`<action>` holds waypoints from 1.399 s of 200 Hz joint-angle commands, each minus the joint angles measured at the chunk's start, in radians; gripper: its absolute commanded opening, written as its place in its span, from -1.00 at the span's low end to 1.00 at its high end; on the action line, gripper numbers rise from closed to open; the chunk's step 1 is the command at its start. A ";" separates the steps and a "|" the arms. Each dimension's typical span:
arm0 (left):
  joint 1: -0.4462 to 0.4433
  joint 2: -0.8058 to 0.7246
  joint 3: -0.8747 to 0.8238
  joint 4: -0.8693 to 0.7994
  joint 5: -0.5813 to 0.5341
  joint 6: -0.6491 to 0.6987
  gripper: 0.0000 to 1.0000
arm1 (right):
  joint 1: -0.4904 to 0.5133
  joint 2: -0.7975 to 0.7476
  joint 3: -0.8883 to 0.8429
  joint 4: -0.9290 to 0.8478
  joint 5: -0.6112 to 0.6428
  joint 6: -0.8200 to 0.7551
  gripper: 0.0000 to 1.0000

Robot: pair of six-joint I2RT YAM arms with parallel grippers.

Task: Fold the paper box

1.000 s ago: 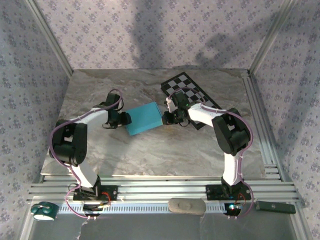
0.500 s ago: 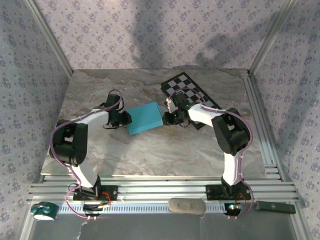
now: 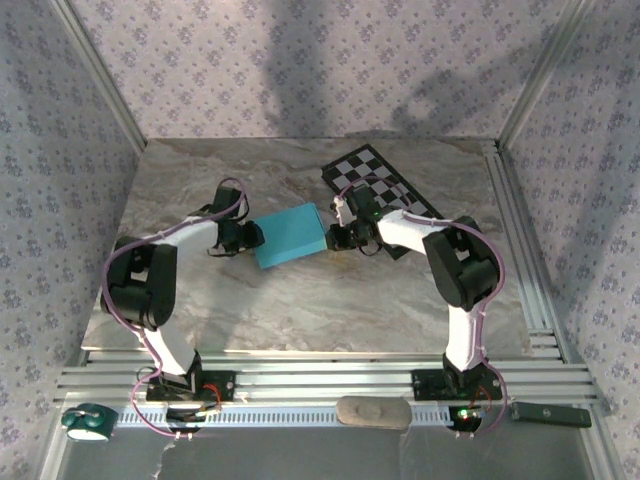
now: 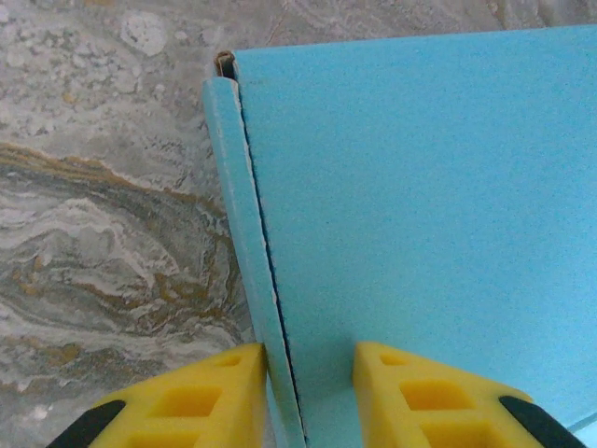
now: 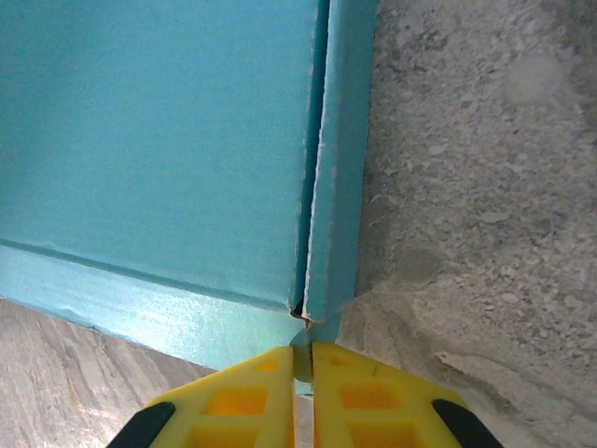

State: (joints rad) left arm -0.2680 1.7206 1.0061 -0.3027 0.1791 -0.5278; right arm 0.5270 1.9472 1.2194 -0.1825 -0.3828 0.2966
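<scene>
Overhead, paper box (image 3: 290, 235) flat — close up, left gripper (image 4: 310, 359) spread astride edge, right gripper (image 5: 311, 353) pinching corner.

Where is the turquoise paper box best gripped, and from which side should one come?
Probably by a short end wall, coming in from that end. The paper box lies flat and closed, likely too wide to span, but each end offers a thin cardboard wall. The right gripper pinches one; the left gripper straddles the other.
</scene>
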 commanded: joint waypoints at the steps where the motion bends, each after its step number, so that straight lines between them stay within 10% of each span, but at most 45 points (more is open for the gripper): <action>1: 0.000 0.051 0.005 -0.050 0.011 0.014 -0.40 | -0.001 0.032 -0.018 0.033 -0.013 -0.025 -0.78; 280: 0.010 0.076 0.019 -0.075 0.039 0.031 -0.41 | 0.022 0.101 0.006 0.031 0.179 -0.002 -0.60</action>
State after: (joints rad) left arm -0.2535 1.7599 1.0531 -0.3111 0.1913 -0.5056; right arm 0.5369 2.0182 1.2358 -0.0326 -0.2516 0.2989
